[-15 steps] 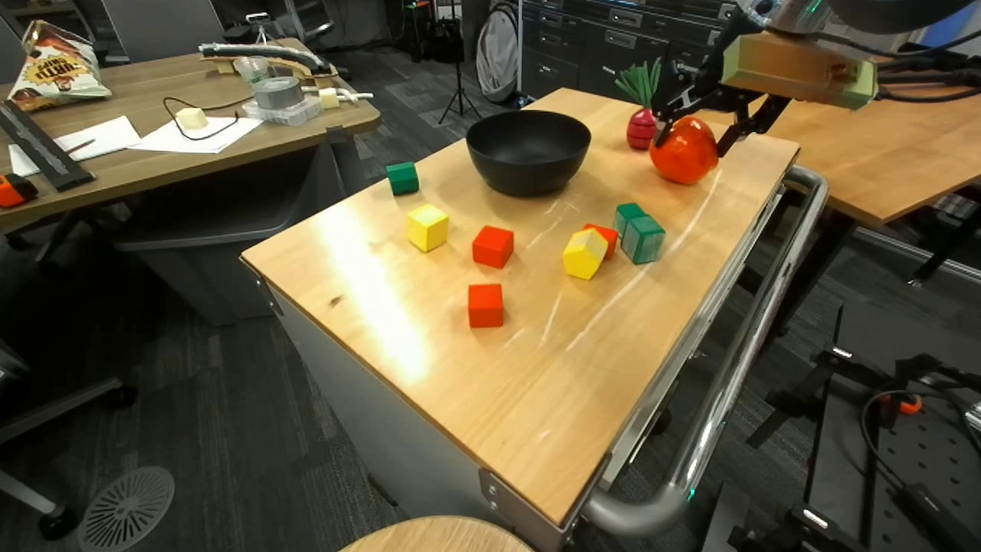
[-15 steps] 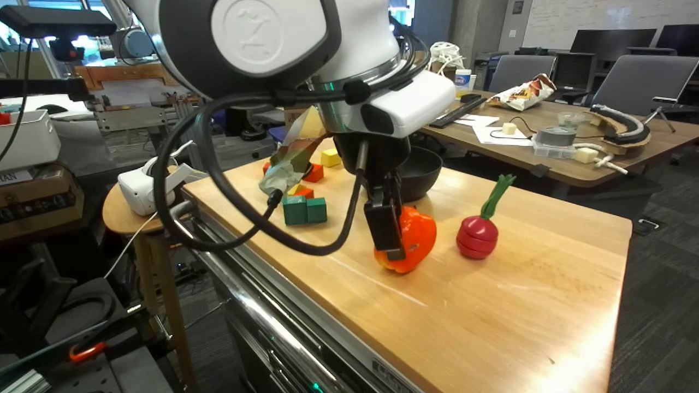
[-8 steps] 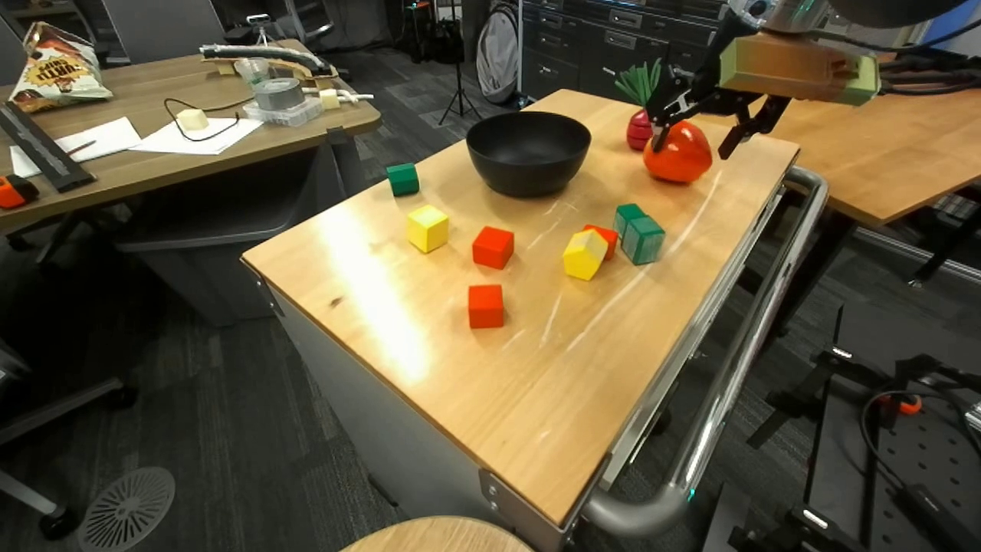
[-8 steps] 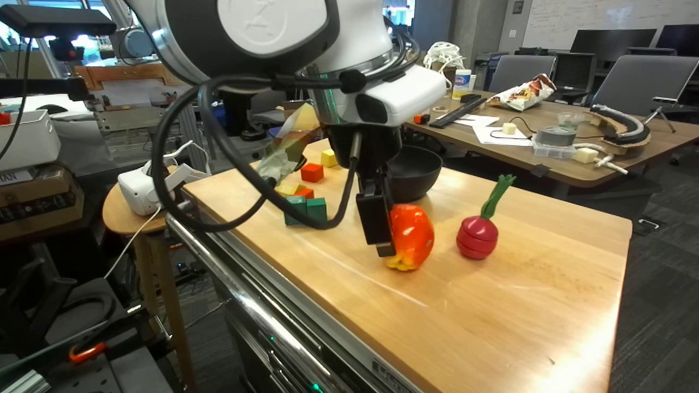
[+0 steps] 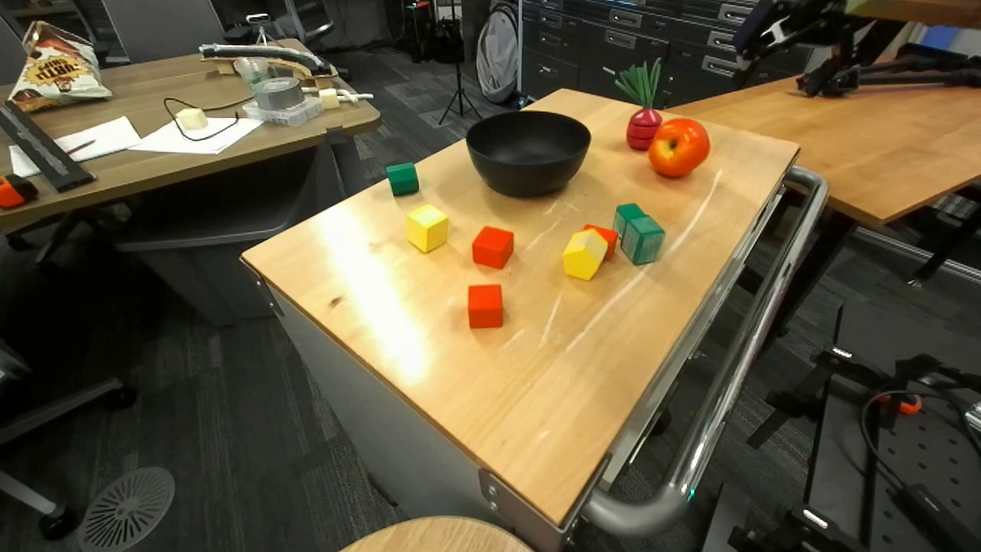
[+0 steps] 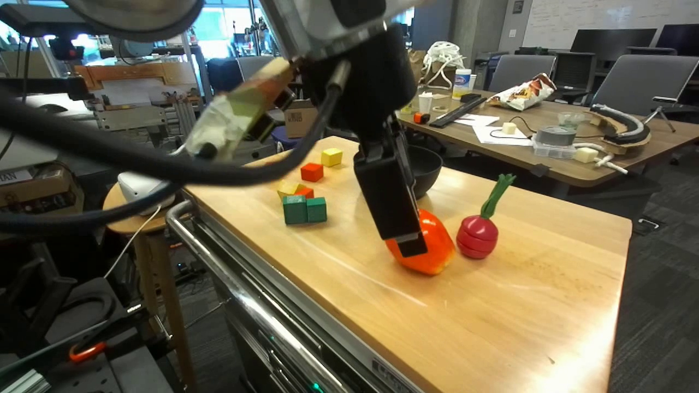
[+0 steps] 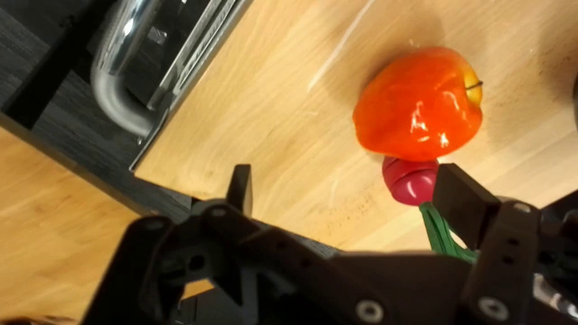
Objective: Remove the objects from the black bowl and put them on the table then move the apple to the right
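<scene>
Release just happened. 1 s ago the fingers [image 7: 463,203] had the red-orange apple [image 5: 682,146] between them; now they're spread wide, nothing between, well up off it. They overlap it in an exterior view by line of sight only. Apple rolled some: stem end now roughly faces the black bowl [image 5: 529,157]. It rests on the bench [image 5: 536,414], steel rail [image 7: 122,40] side of the bowl, near but not touching it. Toy radish [image 6: 477,237] upright, also apart from the bowl; can't tell if the apple touches it.

3 red blocks [image 5: 486,306], 3 green blocks [image 5: 644,239], 2 yellow blocks [image 5: 428,228]: all outside the bowl, so unloading looks done.

My read: apple move is at or near its end. Can't confirm this spot counts as "right" of the bowl. If not, it needs 1 regrasp; round and glossy, likely to roll, could bump the radish.
</scene>
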`<state>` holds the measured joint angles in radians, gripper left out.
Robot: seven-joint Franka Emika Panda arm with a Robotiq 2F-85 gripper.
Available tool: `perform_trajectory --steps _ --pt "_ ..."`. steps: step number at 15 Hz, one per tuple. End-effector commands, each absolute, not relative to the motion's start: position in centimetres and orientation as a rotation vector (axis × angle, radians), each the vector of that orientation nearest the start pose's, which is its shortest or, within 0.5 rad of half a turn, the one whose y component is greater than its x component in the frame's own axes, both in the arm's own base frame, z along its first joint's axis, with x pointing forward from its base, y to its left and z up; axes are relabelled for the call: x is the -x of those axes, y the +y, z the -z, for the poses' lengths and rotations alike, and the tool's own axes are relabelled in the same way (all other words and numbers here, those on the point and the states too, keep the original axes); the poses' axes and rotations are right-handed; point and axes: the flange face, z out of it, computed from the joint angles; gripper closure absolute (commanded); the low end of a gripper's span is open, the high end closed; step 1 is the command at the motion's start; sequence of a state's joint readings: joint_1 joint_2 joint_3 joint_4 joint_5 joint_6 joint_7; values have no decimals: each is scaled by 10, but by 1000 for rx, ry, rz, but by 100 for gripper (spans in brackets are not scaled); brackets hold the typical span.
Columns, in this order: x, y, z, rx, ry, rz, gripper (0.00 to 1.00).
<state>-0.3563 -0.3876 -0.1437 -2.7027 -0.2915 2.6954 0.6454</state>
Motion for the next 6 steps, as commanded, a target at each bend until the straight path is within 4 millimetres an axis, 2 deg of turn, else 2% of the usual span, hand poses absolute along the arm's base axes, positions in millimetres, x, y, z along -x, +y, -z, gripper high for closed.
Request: perform_trajectory --steps 1,2,4,6 --pt "-327 -178 -437 2900 1157 810 0" --pt "-354 -188 -416 2885 1272 722 0" --pt "-347 -186 -425 2878 1269 745 0" --pt "-349 -185 -417 2890 1269 713 0"
